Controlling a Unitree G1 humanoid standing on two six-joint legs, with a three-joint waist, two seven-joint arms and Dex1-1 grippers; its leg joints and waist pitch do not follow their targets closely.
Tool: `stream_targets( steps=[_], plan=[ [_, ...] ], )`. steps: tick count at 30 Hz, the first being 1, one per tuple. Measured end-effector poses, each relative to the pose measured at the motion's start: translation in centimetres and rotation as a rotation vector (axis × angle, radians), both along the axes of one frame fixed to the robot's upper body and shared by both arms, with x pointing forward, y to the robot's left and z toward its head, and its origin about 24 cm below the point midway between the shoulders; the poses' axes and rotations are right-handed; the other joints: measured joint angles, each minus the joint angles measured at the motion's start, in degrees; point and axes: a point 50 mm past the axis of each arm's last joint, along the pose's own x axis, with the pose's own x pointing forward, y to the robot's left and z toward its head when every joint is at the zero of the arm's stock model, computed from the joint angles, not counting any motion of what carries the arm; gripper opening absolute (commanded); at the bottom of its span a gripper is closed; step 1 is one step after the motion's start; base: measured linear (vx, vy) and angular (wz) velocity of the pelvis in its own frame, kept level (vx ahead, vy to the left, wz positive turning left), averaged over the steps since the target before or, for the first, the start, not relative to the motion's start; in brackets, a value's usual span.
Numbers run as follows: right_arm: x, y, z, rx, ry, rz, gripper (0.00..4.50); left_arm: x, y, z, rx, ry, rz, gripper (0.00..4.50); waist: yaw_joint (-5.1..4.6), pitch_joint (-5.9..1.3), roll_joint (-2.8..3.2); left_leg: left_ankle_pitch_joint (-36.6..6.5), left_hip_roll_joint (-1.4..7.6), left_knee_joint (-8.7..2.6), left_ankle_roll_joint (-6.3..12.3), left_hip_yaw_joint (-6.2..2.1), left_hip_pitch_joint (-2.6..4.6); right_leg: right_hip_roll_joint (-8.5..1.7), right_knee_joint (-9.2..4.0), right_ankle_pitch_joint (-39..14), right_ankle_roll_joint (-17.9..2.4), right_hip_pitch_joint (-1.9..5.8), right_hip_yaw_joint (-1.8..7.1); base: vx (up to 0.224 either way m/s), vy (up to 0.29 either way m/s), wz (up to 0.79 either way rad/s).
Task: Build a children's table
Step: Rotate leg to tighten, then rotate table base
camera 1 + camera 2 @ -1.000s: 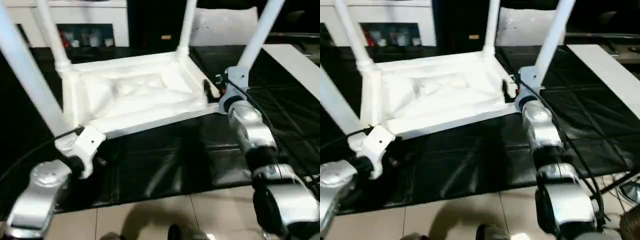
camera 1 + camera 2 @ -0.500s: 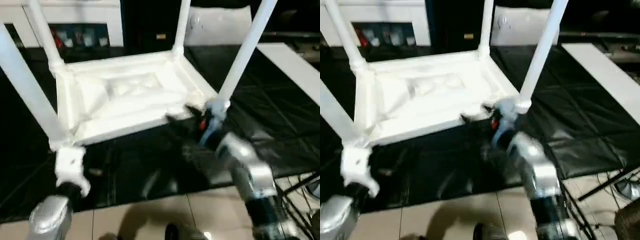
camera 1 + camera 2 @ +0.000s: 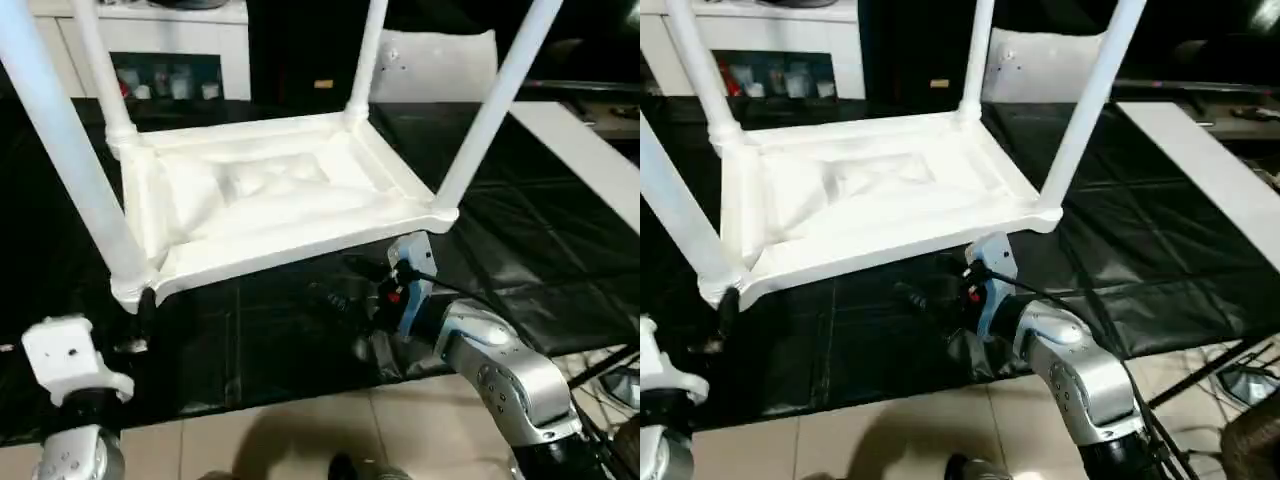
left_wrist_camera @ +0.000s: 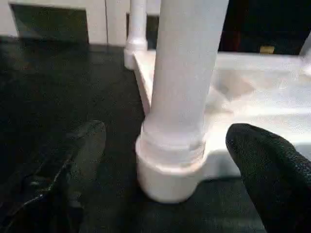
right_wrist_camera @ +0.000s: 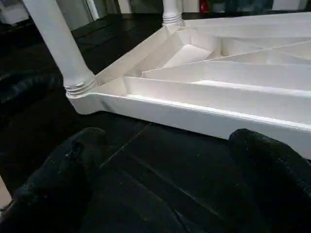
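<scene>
Left hand [image 4: 172, 150]: spread wide, empty, fingers to either side of the near-left leg [image 3: 60, 140] without touching it. Pulled back and raised slightly from that leg's base, where it had sat a second earlier. Right hand [image 5: 170, 155]: likewise wide open and empty. Drawn away from the near-right leg [image 3: 490, 120] and dropped low to the desk [image 3: 540, 260], just in front of the tabletop's near rim.

Tabletop [image 3: 270, 200]: lay upside down on the black-covered desk, ribbed underside up, apparently in the same spot as before.

Judged from the release: both near legs stood upright in their corner sockets with no support, so appeared seated. Leg-fitting probably finished; turning the table onto its feet likely remained.

Counted:
- tabletop, one
- legs, four: near-left, near-right, far-left [image 3: 100, 70] and far-right [image 3: 365, 60], one in each corner socket, none loose on the desk
- hands, two, neither holding anything
</scene>
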Motion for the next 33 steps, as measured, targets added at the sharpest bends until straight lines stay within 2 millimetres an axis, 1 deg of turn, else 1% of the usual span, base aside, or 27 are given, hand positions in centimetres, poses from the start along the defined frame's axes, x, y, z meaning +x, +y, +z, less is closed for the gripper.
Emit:
stream_targets(
  steps=[1, 2, 3, 4, 5, 6, 7, 8, 9, 10, 11, 12, 13, 14, 16, 19, 21, 25, 29, 31, 33],
  plan=[
    [0.0, 0.0, 0.0, -0.002, -0.001, -0.002, 4.50, 0.2, 0.1, 0.2, 0.005, -0.010, -0.001, 4.40, -0.08, -0.01, -0.24, -0.01, -0.03, 0.00, -0.02, -0.01, 0.28, -0.01, 0.15, -0.02, 0.00, 0.02, -0.09, 0.000, 0.000, 0.00],
    [0.1, -0.1, 0.0, -0.011, -0.002, -0.013, 4.50, 0.5, 0.2, 0.4, 0.009, -0.020, 0.001, 4.40, -0.34, 0.10, -0.15, -0.11, 0.08, 0.01, -0.18, -0.16, 0.68, 0.00, -0.28, -0.02, 0.01, 0.19, -1.04, 0.000, 0.000, 0.00],
    [0.1, 0.0, 0.0, -0.019, -0.006, -0.017, 4.50, 0.8, 0.3, 0.7, 0.016, -0.031, 0.000, 4.40, -0.47, 0.21, 0.22, -0.19, 0.49, -0.02, -0.31, -0.29, 0.75, -0.09, -0.83, -0.03, -0.01, 0.58, -2.16, 0.000, 0.000, 0.00],
    [0.1, 0.1, 0.0, -0.024, -0.008, -0.019, 4.50, 1.0, 0.5, 1.0, 0.028, -0.041, 0.002, 4.40, -0.18, 0.52, 0.85, -0.24, 1.15, -0.22, -0.39, -0.80, 0.20, -0.13, 0.41, -0.82, 0.25, 1.36, -2.70, -0.072, -0.054, -0.12],
    [-0.2, -0.2, -0.3, -0.030, 0.000, -0.029, 4.50, 1.7, 0.6, 1.5, 0.040, -0.059, -0.012, 4.40, 0.83, 0.54, 0.40, -0.21, 1.13, 0.19, -0.44, -0.38, 0.06, -0.48, 6.85, -4.48, 0.25, 0.76, -0.47, -0.064, -0.096, 0.09],
    [-0.3, -0.2, -0.6, -0.039, 0.010, -0.033, 4.50, 2.2, 0.6, 2.2, 0.046, -0.091, -0.019, 4.40, 2.40, 0.06, -0.70, -0.23, 0.80, 0.56, -0.50, 1.11, 0.07, -1.00, 9.55, -7.12, 1.09, 1.18, 2.23, -0.064, -0.096, 0.09],
    [-0.1, 0.1, -0.3, -0.044, 0.000, -0.029, 4.50, 2.3, 0.8, 2.5, 0.047, -0.107, -0.015, 4.40, 3.30, -0.41, -2.00, -0.67, 0.33, 0.97, -1.06, 1.34, 0.30, -1.00, 11.30, -8.10, 0.86, -0.48, 3.57, 0.049, -0.120, -0.05],
    [-0.2, 0.3, -0.3, -0.034, -0.003, -0.024, 4.50, 2.0, 1.0, 1.9, 0.040, -0.079, -0.010, 4.40, 4.55, -0.84, -1.32, -1.05, -0.68, 1.86, -0.66, 0.31, -0.95, -0.76, 11.73, -8.55, 0.67, -1.27, 3.83, 0.068, -0.122, -0.25],
    [-0.2, 0.2, -0.4, -0.043, 0.000, -0.027, 4.50, 2.1, 1.0, 1.7, 0.034, -0.067, -0.017, 4.40, 5.53, -1.10, -0.87, -1.20, -0.91, 1.46, -0.40, -0.39, -1.23, -0.43, 11.63, -8.56, 0.64, -1.51, 3.95, 0.068, -0.122, -0.25],
    [-0.2, 0.2, -0.5, -0.048, 0.000, -0.031, 4.50, 2.3, 0.9, 1.7, 0.029, -0.069, -0.028, 4.40, 6.12, -1.33, -0.43, -0.76, -0.79, 1.07, -1.13, -0.96, -1.51, 0.11, 11.53, -8.53, 0.61, -1.70, 4.03, 0.049, -0.089, -0.06],
    [-0.2, 0.2, -0.5, -0.051, -0.001, -0.039, 4.50, 2.6, 0.9, 2.0, 0.030, -0.080, -0.048, 4.40, 6.46, -1.66, -0.29, 0.03, -0.60, 0.95, -2.34, -1.20, -1.93, 0.45, 11.49, -8.32, 0.35, -2.00, 4.01, 0.000, 0.000, 0.00],
    [-0.1, 0.2, -0.5, -0.053, -0.002, -0.045, 4.50, 2.9, 0.9, 2.3, 0.030, -0.095, -0.059, 4.40, 6.54, -1.73, -0.27, 0.02, -0.56, 0.95, -2.35, -1.27, -2.06, 0.61, 11.30, -8.20, 0.26, -1.99, 4.06, 0.000, 0.000, 0.00],
    [-0.1, 0.3, -0.5, -0.054, -0.003, -0.045, 4.50, 3.1, 0.8, 2.5, 0.029, -0.105, -0.067, 4.40, 6.53, -1.84, -0.13, 0.01, -0.52, 0.94, -2.33, -1.28, -2.14, 0.84, 10.85, -7.78, -0.07, -1.93, 4.13, 0.000, 0.000, 0.00],
    [-0.2, 0.4, -0.5, -0.054, -0.004, -0.044, 4.50, 3.2, 0.8, 2.7, 0.033, -0.111, -0.095, 4.40, 6.24, -1.95, 0.05, 0.01, -0.43, 0.80, -2.33, -1.31, -2.23, 1.05, 10.14, -7.23, -0.16, -1.77, 4.17, 0.000, 0.000, 0.00],
    [-0.1, 0.4, -0.5, -0.063, -0.006, -0.051, 4.50, 3.8, 0.5, 3.0, 0.029, -0.117, -0.156, 4.40, 5.75, -1.97, 0.10, 0.01, -0.42, 0.42, -2.31, -1.19, -2.19, 1.09, 9.23, -6.70, -0.05, -1.60, 4.31, 0.000, 0.000, 0.00],
    [-0.1, 0.3, -0.6, -0.067, -0.008, -0.057, 4.50, 4.6, 0.7, 3.0, 0.037, -0.103, -0.192, 4.40, 4.90, -1.97, 0.14, -0.05, -0.39, 0.17, -2.17, -0.89, -1.68, 1.07, 8.16, -6.15, 0.09, -0.90, 4.52, 0.000, 0.000, 0.00],
    [0.1, 0.3, -0.6, -0.075, -0.008, -0.070, 4.50, 5.3, 1.1, 2.8, 0.029, -0.085, -0.207, 4.40, 4.65, -1.96, 0.15, -0.04, -0.40, 0.12, -2.10, -0.76, -1.31, 1.05, 7.58, -5.79, 0.19, -0.59, 4.62, 0.000, 0.000, 0.00],
    [0.4, 0.2, -1.0, -0.107, -0.003, -0.101, 4.50, 6.4, 2.2, 2.7, 0.023, -0.060, -0.178, 4.40, 4.44, -2.00, 0.04, -0.08, -0.49, 0.14, -1.97, -0.26, -0.98, 0.90, 7.53, -5.62, 0.37, -0.50, 4.94, 0.000, 0.000, 0.00],
    [0.6, -0.1, -1.7, -0.151, 0.021, -0.139, 4.50, 7.4, 3.3, 3.1, 0.006, -0.054, -0.166, 4.40, 4.48, -2.09, -0.14, -0.06, -0.43, 0.08, -1.96, -0.12, -0.99, 0.95, 7.57, -5.59, 0.37, -0.51, 4.97, 0.000, 0.000, 0.00],
    [0.8, -0.3, -2.2, -0.180, 0.042, -0.164, 4.50, 7.7, 3.2, 3.1, -0.034, -0.048, -0.209, 4.40, 4.57, -2.15, -0.23, -0.06, -0.41, 0.07, -1.96, -0.09, -0.97, 0.95, 7.57, -5.60, 0.37, -0.53, 4.97, 0.000, 0.000, 0.00],
    [1.4, -0.4, -2.9, -0.205, 0.074, -0.218, 4.50, 7.8, 3.1, 2.6, -0.090, 0.002, -0.342, 4.40, 4.54, -2.16, -0.36, -0.06, -0.42, 0.07, -1.96, -0.02, -0.96, 0.96, 7.60, -5.59, 0.36, -0.67, 5.02, 0.000, 0.000, 0.00]
  ],
)
